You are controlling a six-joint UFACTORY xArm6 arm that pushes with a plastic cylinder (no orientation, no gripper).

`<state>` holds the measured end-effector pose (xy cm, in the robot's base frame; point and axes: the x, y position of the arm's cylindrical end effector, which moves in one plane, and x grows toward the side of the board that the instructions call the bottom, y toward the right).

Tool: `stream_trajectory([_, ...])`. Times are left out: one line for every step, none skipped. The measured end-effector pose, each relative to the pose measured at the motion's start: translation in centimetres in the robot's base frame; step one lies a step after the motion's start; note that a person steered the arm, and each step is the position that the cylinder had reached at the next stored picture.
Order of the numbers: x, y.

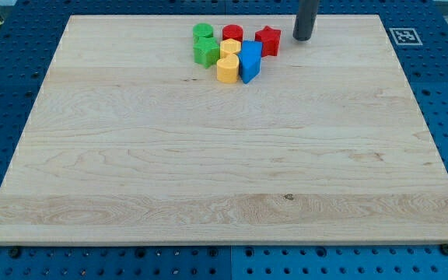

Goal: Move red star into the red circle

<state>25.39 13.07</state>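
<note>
The red star (268,40) lies near the view's top, at the right end of a cluster of blocks. The red circle (232,34) is a short red cylinder to its left, with a blue block (253,52) between and just below them. My tip (302,36) is a dark rod standing just right of the red star, a small gap apart from it.
The cluster also holds a green cylinder (203,33), a green star-like block (205,52) and two yellow blocks (229,48) (227,69). A fiducial tag (404,36) sits beyond the wooden board's top right corner.
</note>
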Motion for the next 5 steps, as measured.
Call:
stream_trajectory([0.1, -2.5])
stream_trajectory([0.2, -5.5])
stream_trajectory([0.1, -6.7])
stream_trajectory([-1.4, -6.4])
stream_trajectory([-2.6, -6.1])
